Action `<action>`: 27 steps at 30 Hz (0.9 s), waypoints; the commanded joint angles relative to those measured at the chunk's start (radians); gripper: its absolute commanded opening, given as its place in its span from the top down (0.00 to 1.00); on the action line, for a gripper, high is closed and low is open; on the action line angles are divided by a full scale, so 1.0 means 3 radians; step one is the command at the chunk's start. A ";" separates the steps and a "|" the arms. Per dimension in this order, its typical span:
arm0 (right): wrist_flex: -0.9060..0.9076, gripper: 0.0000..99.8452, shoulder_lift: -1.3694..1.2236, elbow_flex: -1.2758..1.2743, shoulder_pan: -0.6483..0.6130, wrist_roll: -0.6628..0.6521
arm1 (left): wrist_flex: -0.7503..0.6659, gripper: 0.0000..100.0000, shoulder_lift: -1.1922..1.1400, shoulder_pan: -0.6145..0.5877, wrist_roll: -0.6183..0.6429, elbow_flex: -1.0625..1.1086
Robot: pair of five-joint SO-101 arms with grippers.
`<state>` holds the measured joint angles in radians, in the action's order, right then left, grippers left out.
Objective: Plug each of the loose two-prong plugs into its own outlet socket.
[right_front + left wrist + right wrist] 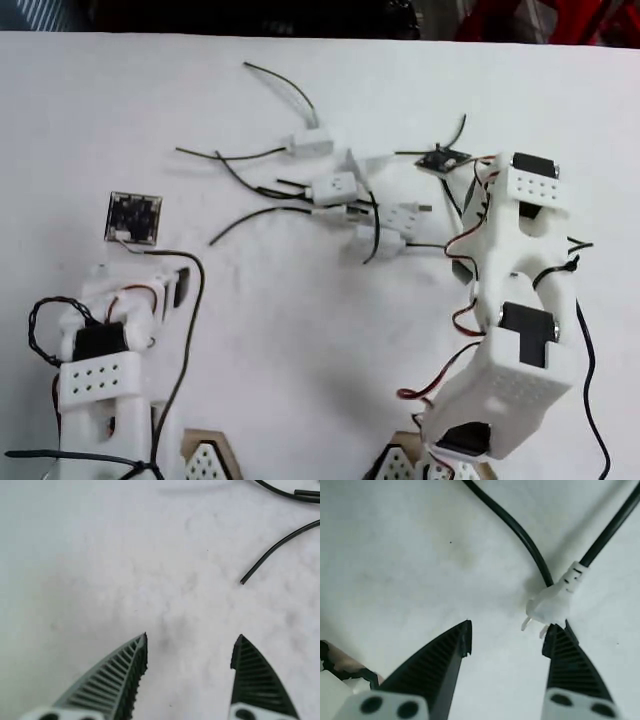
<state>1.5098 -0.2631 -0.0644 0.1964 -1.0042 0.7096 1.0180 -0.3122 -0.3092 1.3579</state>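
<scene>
Right gripper [509, 630] spread, small white two-prong plug [552, 605]

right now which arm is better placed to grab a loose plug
Right. The right gripper, open, sits beside a white plug; the left gripper, also open, faces bare table.

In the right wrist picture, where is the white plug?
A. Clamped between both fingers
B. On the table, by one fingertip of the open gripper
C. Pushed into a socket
B: the white plug lies on the table by one fingertip of the right gripper, whose fingers stand apart.
</scene>
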 commanded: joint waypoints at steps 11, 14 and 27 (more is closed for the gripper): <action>-0.0284 0.79 -0.0432 0.0072 0.0146 -0.0005 | -0.0072 0.73 0.0079 0.0023 0.0005 -0.0010; -0.0448 0.82 -0.0442 0.0072 0.0222 -0.0005 | -0.0072 0.73 0.0079 0.0023 0.0005 -0.0010; -0.0611 0.80 -0.0468 0.0210 0.0269 0.0005 | -0.0072 0.73 0.0074 0.0023 0.0005 -0.0010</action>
<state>1.3334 -0.4135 -0.0552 0.2685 -1.0042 0.7096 1.0180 -0.3122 -0.3092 1.3579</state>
